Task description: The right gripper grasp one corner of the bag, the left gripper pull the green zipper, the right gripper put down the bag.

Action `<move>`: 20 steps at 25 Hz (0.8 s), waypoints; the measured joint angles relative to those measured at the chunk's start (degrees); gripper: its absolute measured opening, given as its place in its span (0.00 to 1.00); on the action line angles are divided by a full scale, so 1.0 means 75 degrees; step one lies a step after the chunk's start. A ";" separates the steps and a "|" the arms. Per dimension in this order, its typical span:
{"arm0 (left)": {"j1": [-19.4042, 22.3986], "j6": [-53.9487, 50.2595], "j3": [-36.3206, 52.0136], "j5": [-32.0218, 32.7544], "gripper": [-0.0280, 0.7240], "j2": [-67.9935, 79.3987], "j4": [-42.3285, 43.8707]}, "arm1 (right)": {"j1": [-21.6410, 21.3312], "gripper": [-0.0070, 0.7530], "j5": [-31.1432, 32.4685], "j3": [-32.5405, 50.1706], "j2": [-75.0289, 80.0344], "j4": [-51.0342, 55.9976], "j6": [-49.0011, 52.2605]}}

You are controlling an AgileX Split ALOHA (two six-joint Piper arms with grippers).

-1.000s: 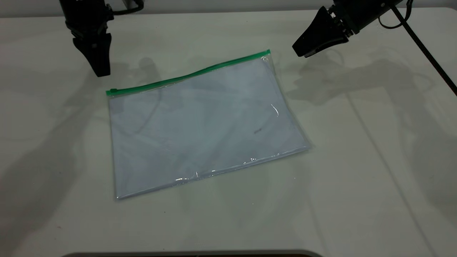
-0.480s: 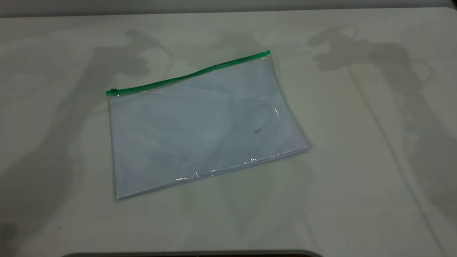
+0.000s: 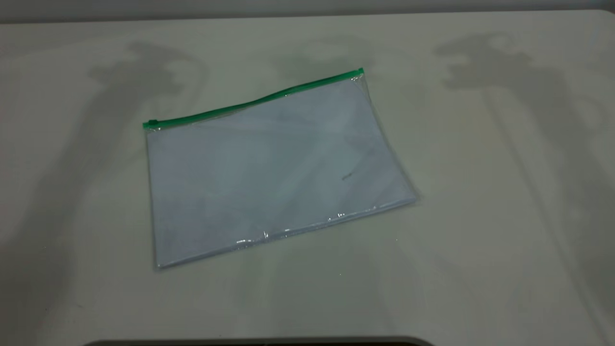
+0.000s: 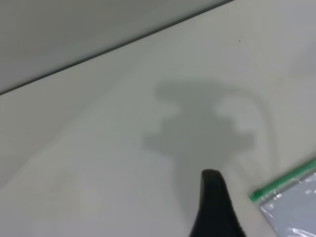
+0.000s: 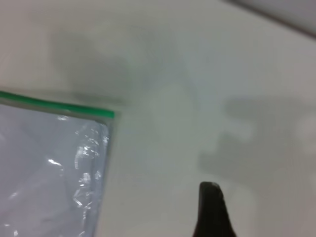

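Pale desk (image 3: 480,240) holds the bag (image 3: 274,173) flat near its middle. Its green zipper (image 3: 254,100) runs along the far long edge. You leave the corner of the bag (image 5: 106,116), drawing your right hand (image 5: 210,207) up and away. Your left hand (image 4: 215,202) moves up and away from the other green end. Both hands are open.

The bag (image 3: 274,168) lies flat mid-table (image 3: 504,216) — zipper (image 3: 254,100) along its far edge, slider (image 3: 153,123) at the left end.
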 joint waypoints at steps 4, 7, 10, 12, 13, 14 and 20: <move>0.0000 -0.0084 0.1247 0.0000 0.80 -0.1484 0.0000 | 0.0000 0.72 0.0000 0.0782 -0.1718 -0.0052 -0.0082; 0.0000 -0.0110 0.2192 0.0000 0.80 -0.2652 0.0000 | 0.0000 0.72 0.0000 0.1280 -0.2994 -0.0052 -0.0247; 0.0000 -0.0124 0.3037 0.0000 0.80 -0.3795 0.0000 | 0.0000 0.72 0.0000 0.1823 -0.4259 0.0086 -0.0264; 0.0000 -0.0126 0.3514 0.0000 0.80 -0.4474 0.0000 | 0.0000 0.72 0.0000 0.2298 -0.5132 0.0170 -0.0264; 0.0000 -0.0126 0.3686 0.0000 0.80 -0.4821 0.0002 | 0.0000 0.72 0.0000 0.2575 -0.5486 0.0185 -0.0257; 0.0000 -0.0126 0.3885 0.0000 0.80 -0.5151 0.0002 | 0.0000 0.72 0.0000 0.2834 -0.5906 0.0231 -0.0249; 0.0000 -0.0223 0.4753 0.0000 0.80 -0.6876 -0.0006 | 0.0000 0.71 0.0006 0.4764 -0.7932 0.0359 -0.0327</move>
